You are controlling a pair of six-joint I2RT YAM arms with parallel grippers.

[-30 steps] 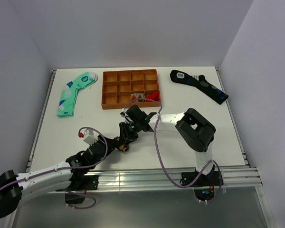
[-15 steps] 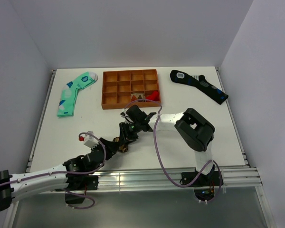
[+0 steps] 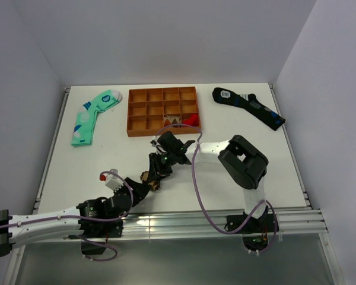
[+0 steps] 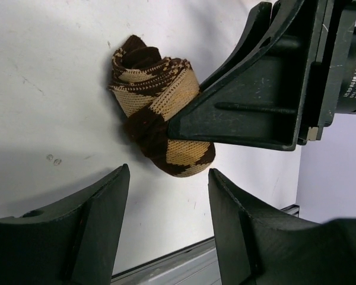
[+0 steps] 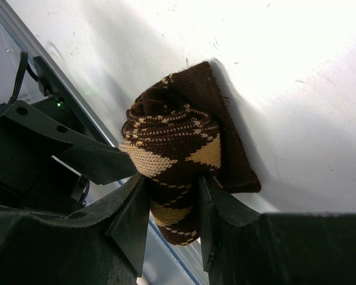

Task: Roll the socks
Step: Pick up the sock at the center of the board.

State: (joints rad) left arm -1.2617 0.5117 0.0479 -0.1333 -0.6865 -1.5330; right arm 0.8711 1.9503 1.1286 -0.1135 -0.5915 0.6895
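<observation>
The right gripper (image 5: 173,185) pinches the rolled brown argyle fabric socks (image 5: 172,133) — jaws snug on the bundle. Just beside it, the left gripper (image 4: 168,178) stands well open — holding nothing.

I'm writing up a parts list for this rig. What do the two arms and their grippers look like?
Both the left arm and the right arm have white links and bulky black joints. Purple cables loop along both. The left gripper and right gripper have black, wedge-shaped fingers. One black motor housing reads DAMIAO.
</observation>
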